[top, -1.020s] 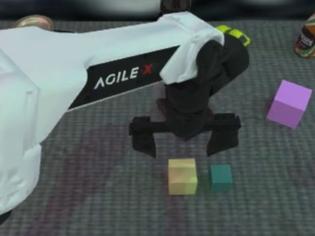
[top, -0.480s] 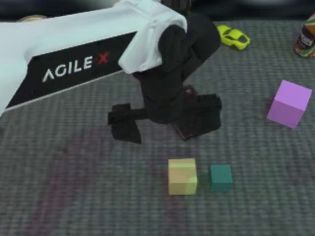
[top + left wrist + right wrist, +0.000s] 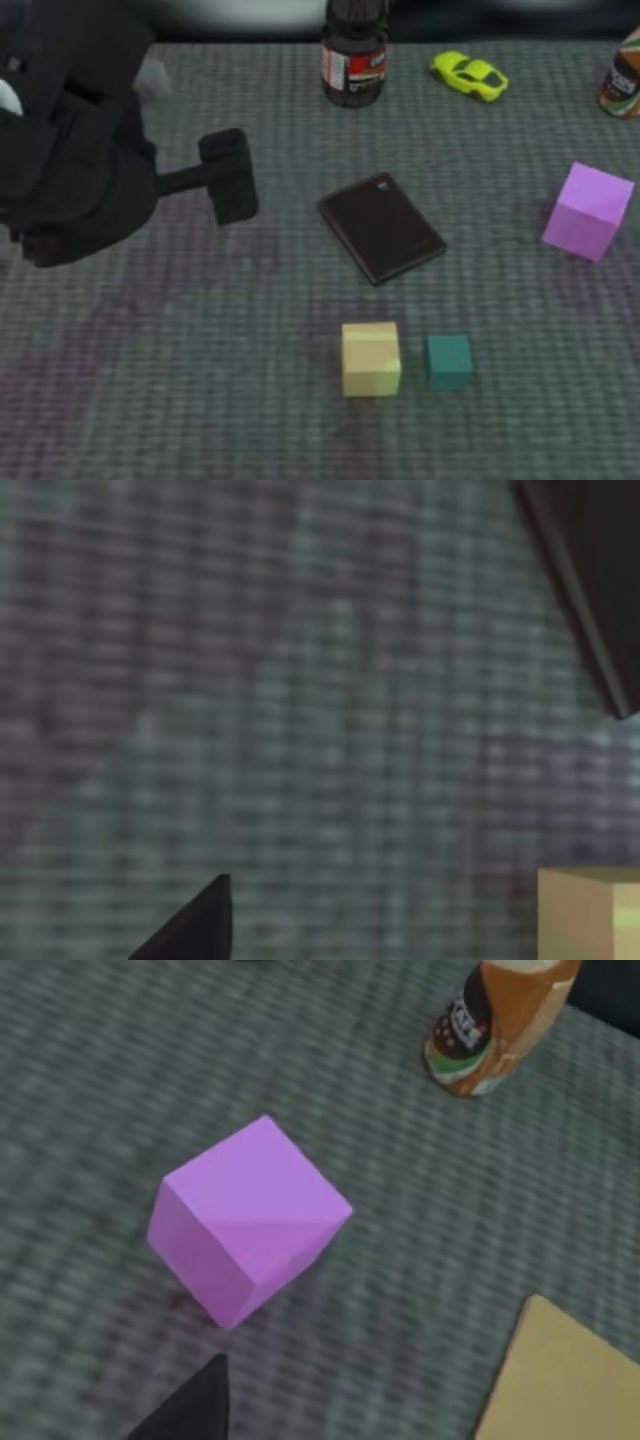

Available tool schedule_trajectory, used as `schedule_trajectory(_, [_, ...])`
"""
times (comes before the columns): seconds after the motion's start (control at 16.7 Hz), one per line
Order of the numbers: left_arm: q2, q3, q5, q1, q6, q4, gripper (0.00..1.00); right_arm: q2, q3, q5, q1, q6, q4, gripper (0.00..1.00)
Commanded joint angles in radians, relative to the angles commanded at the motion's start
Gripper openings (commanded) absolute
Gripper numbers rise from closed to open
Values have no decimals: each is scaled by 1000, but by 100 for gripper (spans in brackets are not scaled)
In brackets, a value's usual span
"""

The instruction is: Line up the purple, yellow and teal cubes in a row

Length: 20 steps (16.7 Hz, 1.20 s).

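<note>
The pale yellow cube (image 3: 370, 358) and the small teal cube (image 3: 448, 361) sit side by side near the table's front, a narrow gap between them. The yellow cube's corner (image 3: 590, 915) also shows in the left wrist view. Far to the right and farther back rests the large purple cube (image 3: 590, 210), turned at an angle; it fills the middle of the right wrist view (image 3: 245, 1215). My left gripper (image 3: 170, 190) hangs open and empty at the far left, one of its fingers (image 3: 228, 178) showing. My right arm is outside the top view; its fingertip (image 3: 200, 1400) hovers near the purple cube.
A dark brown wallet (image 3: 382, 228) lies behind the yellow cube. At the back stand a dark bottle (image 3: 354, 55), a yellow-green toy car (image 3: 470, 75) and an orange-brown bottle (image 3: 625, 75), which is near the purple cube (image 3: 500, 1020).
My left arm has drawn back to the left, away from above the yellow and teal cubes, uncovering the wallet and the dark bottle. No cube has moved.
</note>
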Motion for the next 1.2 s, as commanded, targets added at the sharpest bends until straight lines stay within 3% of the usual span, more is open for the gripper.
schedule_trajectory(0.42, [-699, -589, 4, 280, 294, 380, 100, 804, 636, 8, 35, -307, -426, 100])
schedule_trajectory(0.66, [-1050, -861, 9, 410, 452, 572, 100, 1124, 924, 8, 51, -444, -612, 100])
schedule_trajectory(0.9, [-1279, -1031, 15, 492, 568, 705, 100, 1325, 1126, 6, 61, -532, -725, 100])
schedule_trajectory(1.2, [-1342, -1079, 16, 515, 604, 745, 100, 1383, 1184, 4, 63, -558, -755, 100])
